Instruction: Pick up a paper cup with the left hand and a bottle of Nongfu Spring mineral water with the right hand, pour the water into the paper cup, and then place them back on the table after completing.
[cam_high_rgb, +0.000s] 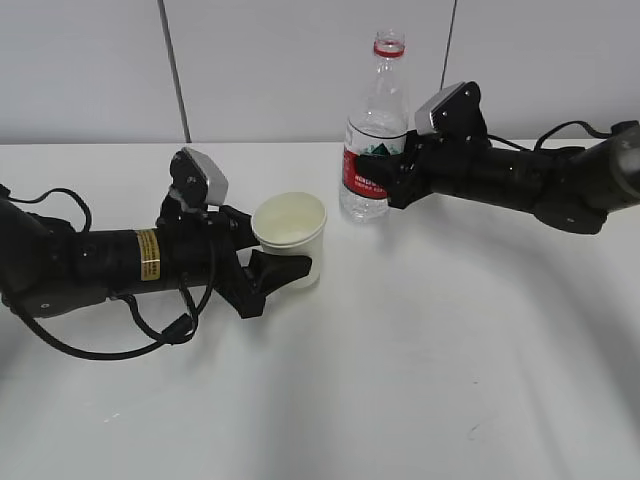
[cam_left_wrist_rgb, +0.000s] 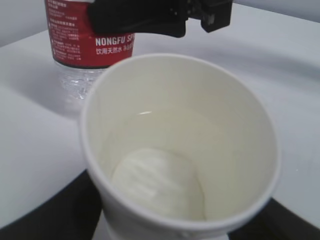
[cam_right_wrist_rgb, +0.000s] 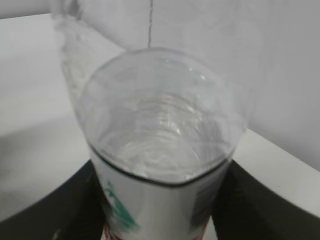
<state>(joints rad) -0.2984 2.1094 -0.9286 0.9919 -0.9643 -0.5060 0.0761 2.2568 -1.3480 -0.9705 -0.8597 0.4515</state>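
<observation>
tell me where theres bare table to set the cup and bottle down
The table is bare in front of and to the right of the paper cup, below the right hand. It is crowded between cup and bottle.

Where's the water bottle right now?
In the exterior view the water bottle stands upright right of centre near the back wall, between the right hand's fingers, just right of the paper cup.
</observation>
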